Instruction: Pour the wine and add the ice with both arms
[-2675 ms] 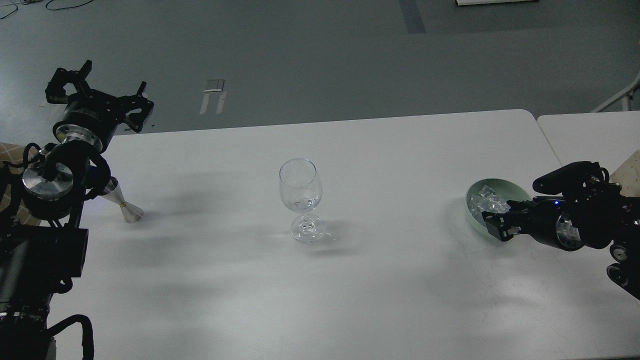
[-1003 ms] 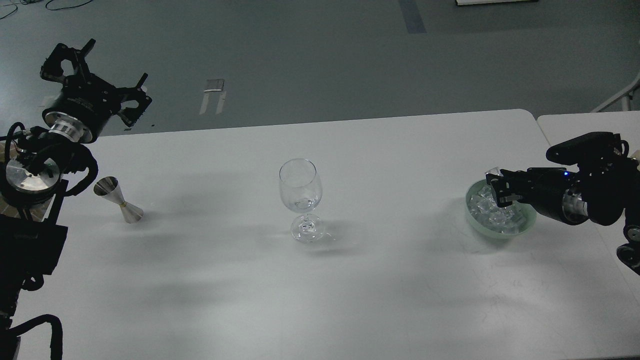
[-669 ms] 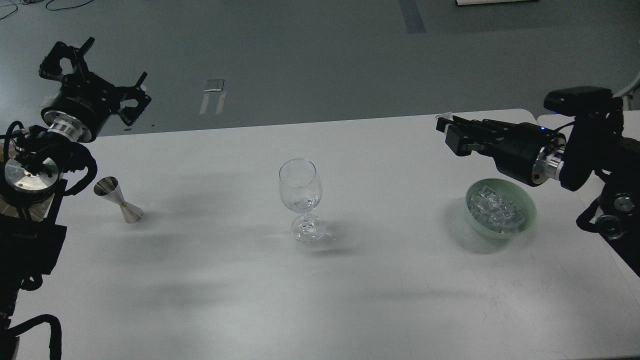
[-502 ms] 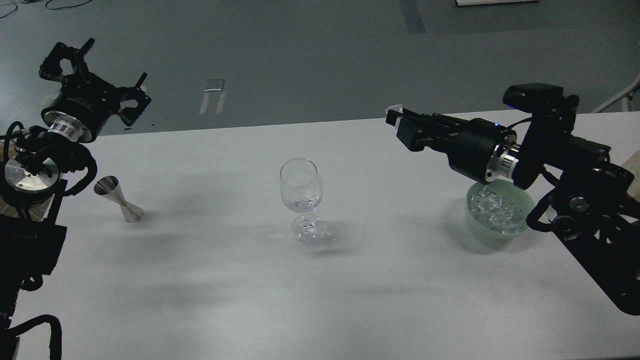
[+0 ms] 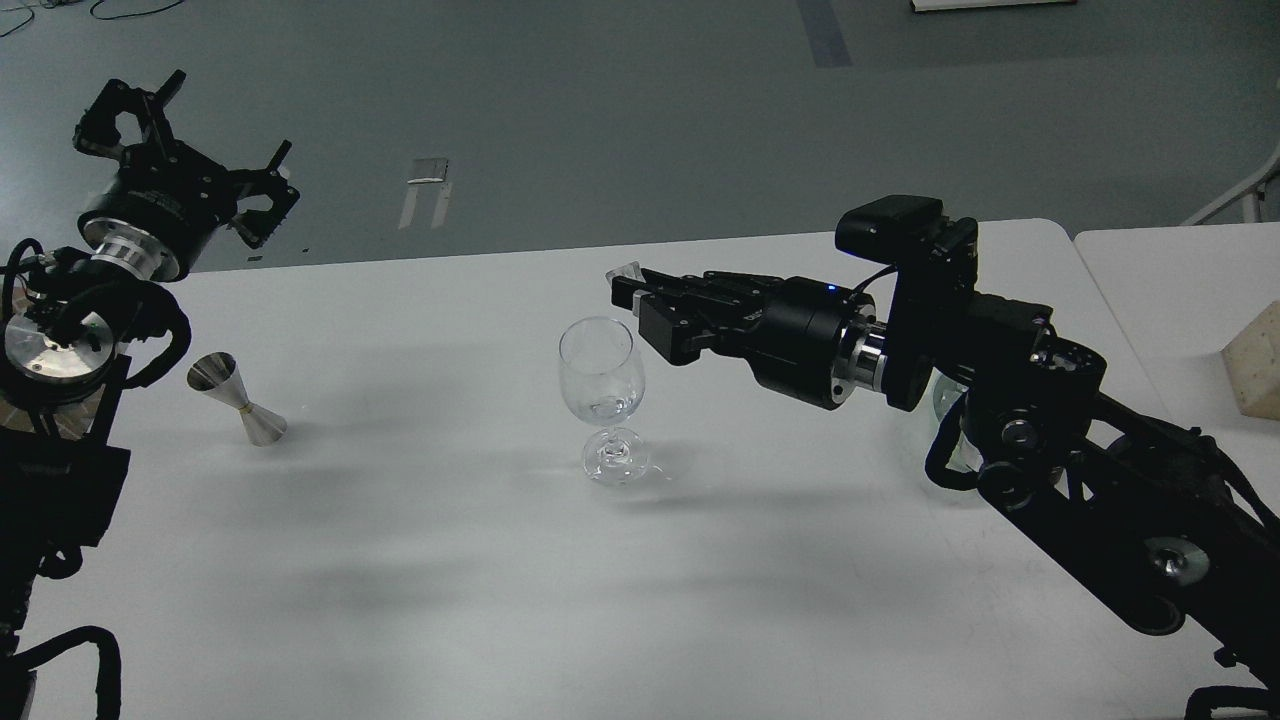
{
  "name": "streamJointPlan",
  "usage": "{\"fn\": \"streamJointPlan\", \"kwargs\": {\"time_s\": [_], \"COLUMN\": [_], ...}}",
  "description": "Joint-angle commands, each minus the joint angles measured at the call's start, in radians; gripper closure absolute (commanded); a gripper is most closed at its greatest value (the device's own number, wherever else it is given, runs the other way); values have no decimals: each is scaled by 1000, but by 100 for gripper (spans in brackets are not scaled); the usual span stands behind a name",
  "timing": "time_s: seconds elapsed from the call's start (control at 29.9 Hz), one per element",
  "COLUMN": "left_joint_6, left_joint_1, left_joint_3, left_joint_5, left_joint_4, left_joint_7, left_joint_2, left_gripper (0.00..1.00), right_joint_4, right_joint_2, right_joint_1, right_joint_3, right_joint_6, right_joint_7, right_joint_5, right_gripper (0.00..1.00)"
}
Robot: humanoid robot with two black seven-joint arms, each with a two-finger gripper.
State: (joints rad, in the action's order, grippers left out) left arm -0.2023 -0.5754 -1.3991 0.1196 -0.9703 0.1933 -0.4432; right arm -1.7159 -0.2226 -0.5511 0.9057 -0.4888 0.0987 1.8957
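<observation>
A: Right gripper (image 5: 630, 283) is at mid-frame, jaws pinched on one ice cube (image 5: 628, 272), a small clear glint at the very tip!

B: And where is that against the wine glass (image 5: 601, 397)?

A: Just up and right of the rim, close beside it, not yet over the bowl. The glass stands upright at the centre of the tabletop (image 5: 420, 560), with what looks like a cube already down in it.

B: So we're in the ice step?

A: That's my read. Next it needs a nudge left so the cube sits over the mouth, then the jaws part. Release too early and the cube may clip the rim.

B: The rest of the ice?

A: The green bowl (image 5: 941, 400) at right is mostly hidden behind the right arm.

B: Left side?

A: Left gripper (image 5: 180, 150), upper left, jaws spread wide and holding nothing, above the steel jigger (image 5: 238, 400) standing at left.
</observation>
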Motion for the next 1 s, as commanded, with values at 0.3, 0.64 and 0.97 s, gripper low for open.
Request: {"fn": "streamJointPlan", "kwargs": {"time_s": [0.3, 0.64, 0.97], "left_joint_6": [0, 0, 1], "left_joint_1": [0, 2, 3], "left_joint_3": [-1, -1, -1], "left_joint_5": [-2, -3, -3], "left_joint_4": [4, 5, 7], "left_joint_7": [-2, 0, -2], "left_joint_2": [-3, -5, 1], "left_gripper": [2, 2, 2], "right_joint_4": [104, 160, 163], "right_joint_2": [63, 112, 111], "right_joint_1": [-41, -75, -70], "right_joint_3": [-50, -56, -54], "right_joint_6": [0, 0, 0], "right_joint_7": [16, 33, 33], "right_joint_5": [3, 13, 11], "right_gripper": [100, 100, 86]}}
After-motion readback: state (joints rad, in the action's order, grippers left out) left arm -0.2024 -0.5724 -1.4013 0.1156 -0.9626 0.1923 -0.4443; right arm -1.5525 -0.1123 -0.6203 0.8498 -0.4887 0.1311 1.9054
